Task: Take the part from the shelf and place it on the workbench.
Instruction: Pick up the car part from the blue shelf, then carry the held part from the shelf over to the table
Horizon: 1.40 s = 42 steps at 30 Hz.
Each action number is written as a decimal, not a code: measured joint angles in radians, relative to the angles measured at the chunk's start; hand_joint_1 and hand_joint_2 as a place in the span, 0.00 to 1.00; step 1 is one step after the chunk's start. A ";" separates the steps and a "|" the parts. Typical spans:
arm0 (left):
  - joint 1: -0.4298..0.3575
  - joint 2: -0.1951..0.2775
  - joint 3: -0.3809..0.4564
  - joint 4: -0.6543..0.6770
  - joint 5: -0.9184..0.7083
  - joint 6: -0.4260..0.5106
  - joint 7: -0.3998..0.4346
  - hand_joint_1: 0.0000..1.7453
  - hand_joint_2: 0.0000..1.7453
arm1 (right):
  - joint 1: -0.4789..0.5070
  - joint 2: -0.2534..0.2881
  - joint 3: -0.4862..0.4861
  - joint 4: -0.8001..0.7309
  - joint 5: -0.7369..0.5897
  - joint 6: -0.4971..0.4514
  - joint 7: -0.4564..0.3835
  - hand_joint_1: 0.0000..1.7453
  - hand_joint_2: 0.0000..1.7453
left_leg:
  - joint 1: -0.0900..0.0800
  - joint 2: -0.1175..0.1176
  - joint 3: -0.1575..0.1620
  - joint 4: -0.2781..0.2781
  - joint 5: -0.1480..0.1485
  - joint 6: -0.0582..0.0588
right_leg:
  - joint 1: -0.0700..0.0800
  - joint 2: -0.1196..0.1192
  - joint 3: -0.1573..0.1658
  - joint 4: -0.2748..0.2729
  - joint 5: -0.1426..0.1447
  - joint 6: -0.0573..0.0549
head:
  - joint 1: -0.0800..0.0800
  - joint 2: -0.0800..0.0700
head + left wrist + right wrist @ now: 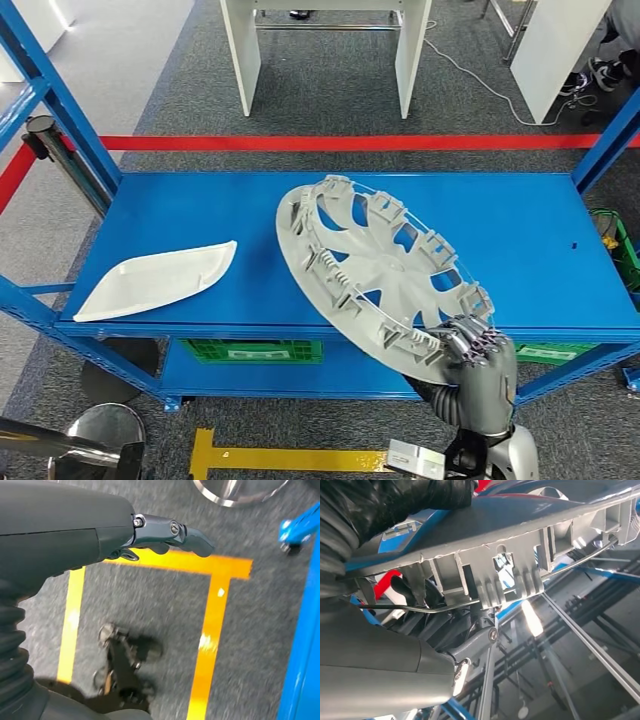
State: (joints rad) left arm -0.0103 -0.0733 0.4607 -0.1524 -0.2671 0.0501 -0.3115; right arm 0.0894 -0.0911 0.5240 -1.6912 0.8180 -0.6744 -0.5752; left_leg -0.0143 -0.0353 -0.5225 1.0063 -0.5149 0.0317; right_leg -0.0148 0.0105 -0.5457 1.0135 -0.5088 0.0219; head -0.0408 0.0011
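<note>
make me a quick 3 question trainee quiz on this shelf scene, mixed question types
1. True or false: the right robot hand grips the hubcap at its near rim.
2. Multiple choice: what lies on the shelf to the left of the hubcap? A) a white curved panel B) a red box C) a coil of wire
3. Short answer: is the hubcap lying flat on the shelf or tilted?

Key
1. True.
2. A, the white panel.
3. Tilted: its held near edge juts out past the shelf's front edge.
</note>
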 joint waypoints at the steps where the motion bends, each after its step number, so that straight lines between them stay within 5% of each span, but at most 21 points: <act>1: 0.000 -0.001 0.000 -0.001 -0.005 0.019 -0.017 0.00 1.00 | 0.007 -0.001 -0.003 -0.013 0.001 0.000 -0.001 1.00 1.00 | 0.000 0.000 0.000 0.000 0.000 0.000 | 0.000 0.000 0.000 0.000 0.000 0.000 | 0.000 0.000; 6: -0.001 -0.009 0.002 -0.009 -0.013 0.106 -0.116 0.00 1.00 | 0.039 -0.005 -0.016 -0.066 0.016 0.000 -0.002 1.00 1.00 | 0.000 0.000 0.000 0.000 0.000 0.000 | 0.000 0.000 0.000 0.000 0.000 0.000 | 0.000 0.000; 22: -0.002 -0.016 0.017 -0.009 -0.004 0.083 -0.122 0.00 1.00 | 0.068 -0.014 -0.021 -0.123 0.017 0.000 -0.004 1.00 1.00 | 0.000 0.000 0.000 0.000 0.000 0.000 | 0.000 0.000 0.000 0.000 0.000 0.000 | 0.000 0.000; 26: -0.002 -0.015 0.019 -0.009 0.000 0.036 -0.120 0.00 0.00 | 0.068 -0.014 -0.021 -0.123 0.014 0.000 -0.016 1.00 1.00 | 0.000 0.000 0.000 0.000 0.000 0.000 | 0.000 0.000 0.000 0.000 0.000 0.000 | 0.000 0.000; 42: -0.001 -0.022 0.056 -0.009 0.016 -0.012 -0.079 0.00 0.00 | 0.062 -0.023 -0.022 -0.123 0.001 0.000 -0.008 1.00 1.00 | -0.001 0.000 0.000 0.001 0.000 0.000 | 0.000 0.000 0.000 -0.001 0.000 0.000 | 0.000 0.000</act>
State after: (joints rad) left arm -0.0116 -0.0958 0.5165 -0.1617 -0.2514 0.0381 -0.3905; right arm 0.1517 -0.1143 0.5024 -1.8147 0.8188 -0.6741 -0.5833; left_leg -0.0148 -0.0352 -0.5227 1.0074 -0.5149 0.0318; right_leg -0.0153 0.0105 -0.5455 1.0129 -0.5085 0.0223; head -0.0408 0.0011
